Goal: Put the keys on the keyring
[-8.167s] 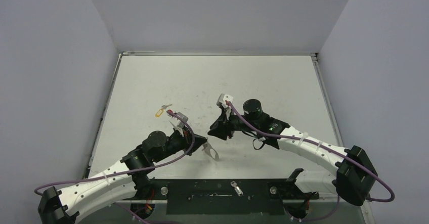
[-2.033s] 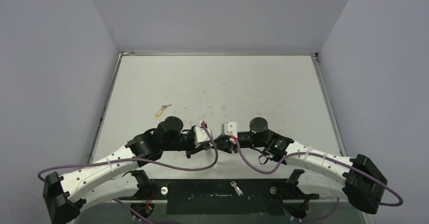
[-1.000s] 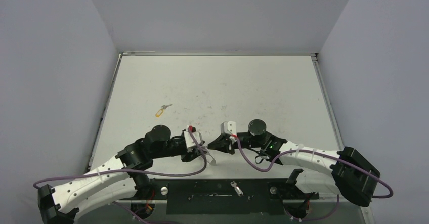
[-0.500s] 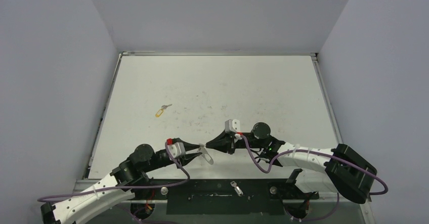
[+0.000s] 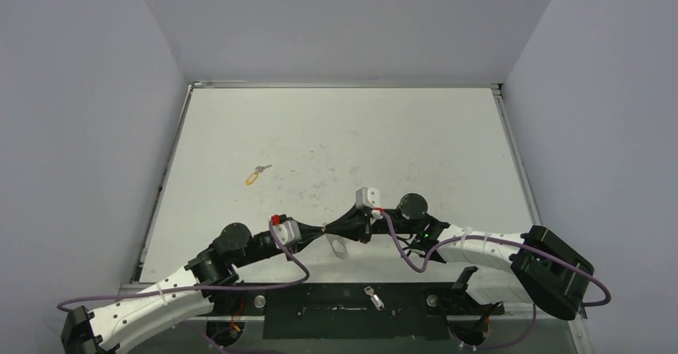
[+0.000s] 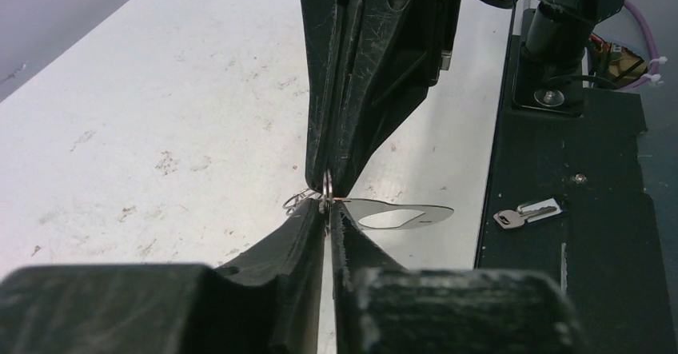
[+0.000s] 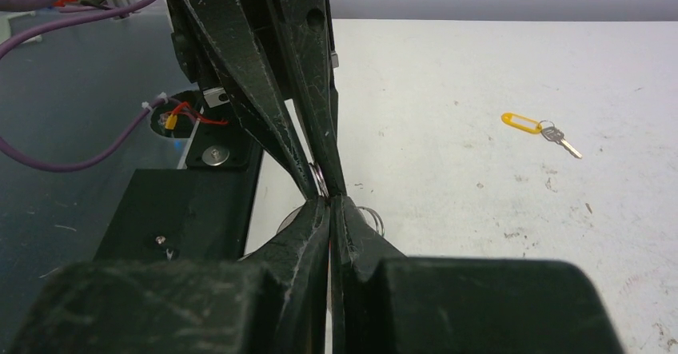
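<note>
**Q:** State the arm pose.

**A:** The white-and-black left arm [image 5: 160,294] and the white-and-black right arm [image 5: 480,246] both reach inward from their bases, forearms low and close to level. Their wrists face each other at the centre line.

**Q:** State the pincer positions.

**A:** The black two-finger left pincer [image 5: 318,231] and the black two-finger right pincer [image 5: 329,228] meet tip to tip. In each wrist view, the opposing pincer [image 6: 328,180] [image 7: 320,184] comes down from the top and tapers to a point just above the camera's own fingertips [image 6: 316,214] [image 7: 318,210].

**Q:** State the jaw condition.

**A:** Left jaws are drawn nearly together, with a thin slit between them. Right jaws are nearly closed.
</note>
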Controlling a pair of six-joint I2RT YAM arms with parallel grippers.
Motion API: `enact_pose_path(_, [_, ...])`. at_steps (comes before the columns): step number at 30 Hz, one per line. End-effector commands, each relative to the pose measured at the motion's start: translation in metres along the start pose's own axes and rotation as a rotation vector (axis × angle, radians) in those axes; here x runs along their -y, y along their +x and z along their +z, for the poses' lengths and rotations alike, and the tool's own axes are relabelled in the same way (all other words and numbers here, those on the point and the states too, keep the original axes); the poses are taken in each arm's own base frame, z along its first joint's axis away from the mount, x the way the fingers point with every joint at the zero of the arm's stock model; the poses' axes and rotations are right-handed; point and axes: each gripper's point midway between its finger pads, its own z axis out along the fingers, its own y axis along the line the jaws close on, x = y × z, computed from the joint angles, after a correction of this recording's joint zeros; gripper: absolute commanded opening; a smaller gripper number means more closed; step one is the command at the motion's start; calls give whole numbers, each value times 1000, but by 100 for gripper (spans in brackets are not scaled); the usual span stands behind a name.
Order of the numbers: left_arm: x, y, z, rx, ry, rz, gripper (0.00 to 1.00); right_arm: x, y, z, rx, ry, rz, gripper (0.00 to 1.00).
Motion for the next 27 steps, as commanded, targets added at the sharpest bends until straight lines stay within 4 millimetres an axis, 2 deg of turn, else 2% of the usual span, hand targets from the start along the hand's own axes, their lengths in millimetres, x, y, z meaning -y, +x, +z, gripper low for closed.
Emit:
enact_pose_path(1, [-2,-45,4,142,6,53,1,-6,-24,4,78,-39,-68,0])
enact_pose_path(10, [-5,-48,0,131,-20,14,0,-3,-19,4,52,-26,-68,0])
enact_pose_path(17, [-10,-45,0,10,-41,-24,0,2,-19,0,-19,-9,-130,33])
enact_pose_path(19, [-9,-42,0,-33,-30,-28,0,3,-20,-3,-47,-2,-157,38])
enact_pose_path(21, [-7,-32,1,-107,-17,-38,0,4,-22,-6,-77,-1,-184,41])
enact_pose_path(27, [-4,-26,3,-247,28,-23,0,5,-27,-11,-119,4,-231,42])
